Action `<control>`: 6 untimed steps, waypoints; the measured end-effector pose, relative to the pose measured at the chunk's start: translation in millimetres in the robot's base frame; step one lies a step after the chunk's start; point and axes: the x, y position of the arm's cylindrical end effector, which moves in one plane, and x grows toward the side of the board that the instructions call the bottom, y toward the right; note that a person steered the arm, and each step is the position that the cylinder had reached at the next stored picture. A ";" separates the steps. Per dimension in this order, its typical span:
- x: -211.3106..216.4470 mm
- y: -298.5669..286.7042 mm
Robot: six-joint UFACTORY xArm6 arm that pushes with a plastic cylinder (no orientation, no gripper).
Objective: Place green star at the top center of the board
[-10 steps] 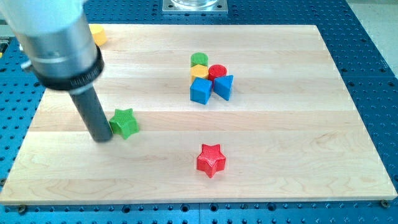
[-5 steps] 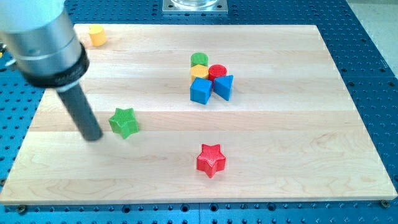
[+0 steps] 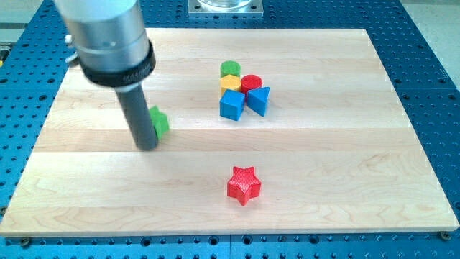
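Note:
The green star (image 3: 159, 122) lies left of the board's middle, mostly hidden behind my rod. My tip (image 3: 147, 146) rests on the board just below and to the left of the star, touching or nearly touching it. The wooden board (image 3: 323, 165) fills most of the view.
A cluster sits right of the star, near the top centre: a green cylinder (image 3: 230, 70), a yellow block (image 3: 230, 82), a red cylinder (image 3: 251, 83), a blue cube (image 3: 231, 105) and a blue triangular block (image 3: 259, 100). A red star (image 3: 244, 185) lies at the lower middle.
My tip swung left away from the star, then came back right below it. The green star has moved up and slightly right. The yellow block at top left is now hidden by the arm.

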 end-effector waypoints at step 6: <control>-215.8 78.4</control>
